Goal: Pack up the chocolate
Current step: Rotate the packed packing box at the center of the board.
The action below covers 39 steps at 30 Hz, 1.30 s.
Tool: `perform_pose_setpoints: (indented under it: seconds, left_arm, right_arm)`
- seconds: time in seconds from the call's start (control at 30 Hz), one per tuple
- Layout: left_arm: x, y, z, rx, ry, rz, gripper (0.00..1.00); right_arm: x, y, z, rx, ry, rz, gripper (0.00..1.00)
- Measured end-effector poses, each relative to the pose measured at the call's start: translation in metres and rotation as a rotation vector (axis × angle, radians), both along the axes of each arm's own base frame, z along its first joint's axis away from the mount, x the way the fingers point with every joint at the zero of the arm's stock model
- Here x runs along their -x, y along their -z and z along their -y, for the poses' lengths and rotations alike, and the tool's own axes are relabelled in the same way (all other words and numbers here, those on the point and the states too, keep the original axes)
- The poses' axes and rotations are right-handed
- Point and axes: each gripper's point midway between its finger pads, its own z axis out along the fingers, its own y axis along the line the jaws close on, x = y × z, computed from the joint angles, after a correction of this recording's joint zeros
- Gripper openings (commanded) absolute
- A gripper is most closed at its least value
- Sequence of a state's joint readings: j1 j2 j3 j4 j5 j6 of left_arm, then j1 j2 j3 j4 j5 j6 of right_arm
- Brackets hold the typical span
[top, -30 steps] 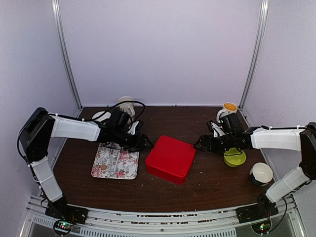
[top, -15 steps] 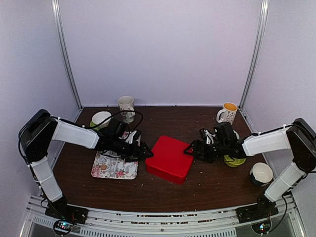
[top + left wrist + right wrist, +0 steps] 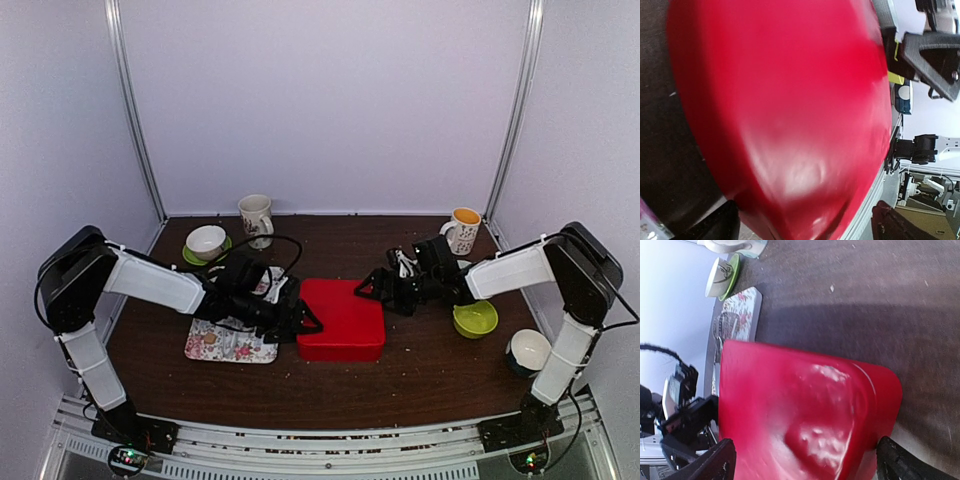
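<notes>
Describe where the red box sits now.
Top view: the red box lies mid-table, between the floral tray at left and the green bowl at right.

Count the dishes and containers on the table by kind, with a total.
Mugs: 2 (patterned mug, orange-lined mug)
Bowls: 3 (white bowl, green bowl, dark-sided bowl)
Green saucer: 1
Red box: 1
Floral tray: 1
Total: 8

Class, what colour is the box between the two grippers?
The box is red, clearest in the top view.
</notes>
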<state>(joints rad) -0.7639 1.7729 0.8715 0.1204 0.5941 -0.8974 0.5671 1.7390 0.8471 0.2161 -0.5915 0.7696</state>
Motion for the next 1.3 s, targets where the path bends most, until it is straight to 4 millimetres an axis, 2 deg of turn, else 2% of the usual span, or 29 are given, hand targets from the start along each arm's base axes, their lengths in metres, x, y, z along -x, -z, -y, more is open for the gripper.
perform_pose_setpoints:
  seconds: [0.23,0.37,0.43,0.53,0.7,0.77,0.9,1.07,1.3]
  left_arm:
    - [0.012,-0.013,0.026,0.039,0.07,-0.012,0.94]
    - [0.018,-0.016,0.032,0.049,0.093,-0.008,0.94]
    - [0.014,-0.015,0.03,0.041,0.081,0.001,0.94]
    - [0.002,-0.016,0.015,0.025,0.035,0.022,0.94]
    - [-0.029,-0.027,-0.012,0.007,-0.051,0.077,0.94]
    - [-0.042,-0.028,-0.023,0.0,-0.081,0.096,0.89]
    - [-0.061,-0.019,-0.037,-0.038,-0.111,0.108,0.72]
    - [-0.077,0.002,-0.04,-0.061,-0.124,0.089,0.59]
    - [-0.087,0.001,-0.037,0.006,-0.118,0.091,0.46]
  right_arm:
    - [-0.033,-0.008,-0.017,0.013,-0.029,0.057,0.97]
    - [-0.039,-0.013,-0.018,0.023,-0.043,0.083,0.98]
    - [-0.039,-0.011,-0.015,0.037,-0.048,0.083,0.98]
    - [-0.036,-0.007,-0.007,0.075,-0.053,0.077,0.98]
    - [-0.032,-0.017,0.006,0.123,-0.051,0.111,0.98]
    - [-0.03,-0.023,0.01,0.13,-0.051,0.131,0.98]
    - [-0.024,-0.024,0.015,0.142,-0.051,0.136,0.97]
    - [-0.021,-0.019,0.018,0.154,-0.052,0.125,0.97]
    - [-0.02,-0.018,0.018,0.154,-0.052,0.123,0.96]
